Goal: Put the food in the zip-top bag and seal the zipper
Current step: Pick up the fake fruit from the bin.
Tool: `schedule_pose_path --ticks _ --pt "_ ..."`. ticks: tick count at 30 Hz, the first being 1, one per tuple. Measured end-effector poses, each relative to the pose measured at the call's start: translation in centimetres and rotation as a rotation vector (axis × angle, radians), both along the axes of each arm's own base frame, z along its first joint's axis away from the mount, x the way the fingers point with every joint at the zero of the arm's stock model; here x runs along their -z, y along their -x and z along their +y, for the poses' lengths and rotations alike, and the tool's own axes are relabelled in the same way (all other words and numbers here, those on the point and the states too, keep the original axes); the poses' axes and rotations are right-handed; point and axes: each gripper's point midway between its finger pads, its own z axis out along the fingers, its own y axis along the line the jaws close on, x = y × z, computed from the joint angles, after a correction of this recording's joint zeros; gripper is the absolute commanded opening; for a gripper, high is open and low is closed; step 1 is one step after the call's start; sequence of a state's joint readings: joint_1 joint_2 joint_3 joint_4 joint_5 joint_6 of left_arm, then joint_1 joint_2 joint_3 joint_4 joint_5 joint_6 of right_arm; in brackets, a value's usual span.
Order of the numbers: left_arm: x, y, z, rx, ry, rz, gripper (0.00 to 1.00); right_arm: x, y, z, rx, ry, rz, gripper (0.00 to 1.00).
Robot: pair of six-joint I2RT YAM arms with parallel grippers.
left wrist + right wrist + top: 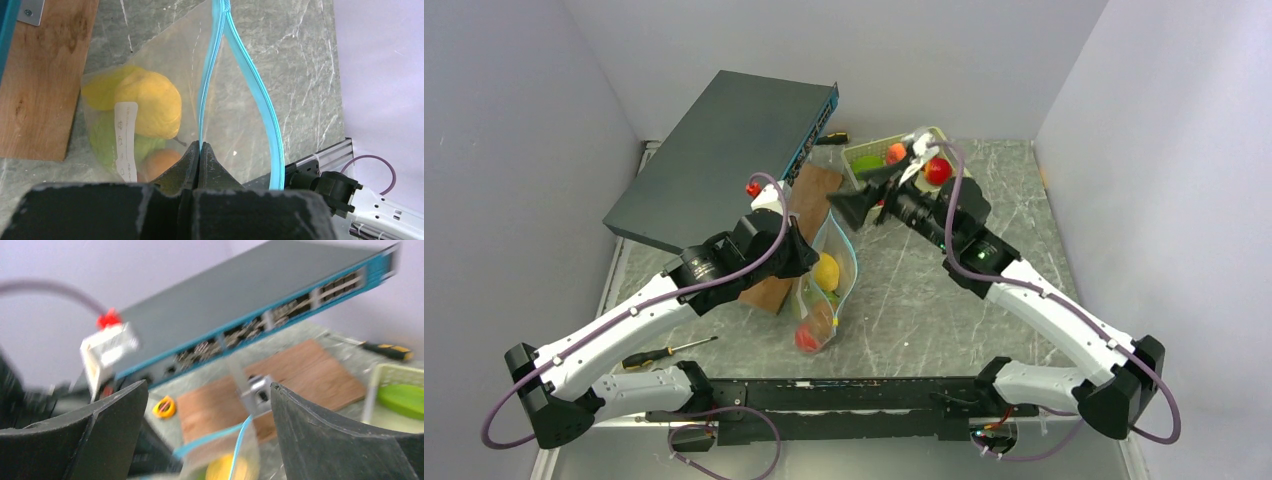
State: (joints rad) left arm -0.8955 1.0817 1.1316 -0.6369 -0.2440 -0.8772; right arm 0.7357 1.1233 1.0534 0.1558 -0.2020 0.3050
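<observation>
The bag mouth gapes upward between its two zipper strips, and bare worktop lies open to its right. To its left the board and the tilted switch close that side, with the left arm reaching over the board. Farther back the right arm hangs over the worktop just before the basket.

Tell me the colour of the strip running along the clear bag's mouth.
Teal-blue. The zipper shows best in the left wrist view.
</observation>
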Motion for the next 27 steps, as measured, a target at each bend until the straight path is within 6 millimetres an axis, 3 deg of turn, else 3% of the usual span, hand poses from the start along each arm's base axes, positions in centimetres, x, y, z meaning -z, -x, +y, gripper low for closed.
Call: schedule_pose_path --ticks 4,9,16,19,23,27 --pt "0.0 0.1 -0.2 0.007 0.003 0.004 0.00 -3.4 -4.1 -1.7 0.222 -0.060 -0.011 0.93" --pt "0.0 0.1 -0.1 0.008 0.003 0.006 0.00 -2.7 -9.6 -4.8 0.477 -0.035 0.033 0.93" --pt "0.1 0.2 -0.1 0.006 0.002 0.007 0.00 2.8 -17.0 -12.6 0.744 0.052 0.144 0.94" --pt "0.0 0.2 -0.1 0.004 0.005 0.008 0.00 5.1 -20.8 -14.7 0.810 0.123 0.199 0.94" --pt "0.0 0.2 -0.1 0.002 0.006 0.010 0.00 8.8 -25.2 -15.3 0.867 0.250 0.282 0.95" --pt "0.2 0.1 -0.1 0.002 0.003 0.012 0.00 13.1 -27.8 -16.0 0.936 0.385 0.368 0.95"
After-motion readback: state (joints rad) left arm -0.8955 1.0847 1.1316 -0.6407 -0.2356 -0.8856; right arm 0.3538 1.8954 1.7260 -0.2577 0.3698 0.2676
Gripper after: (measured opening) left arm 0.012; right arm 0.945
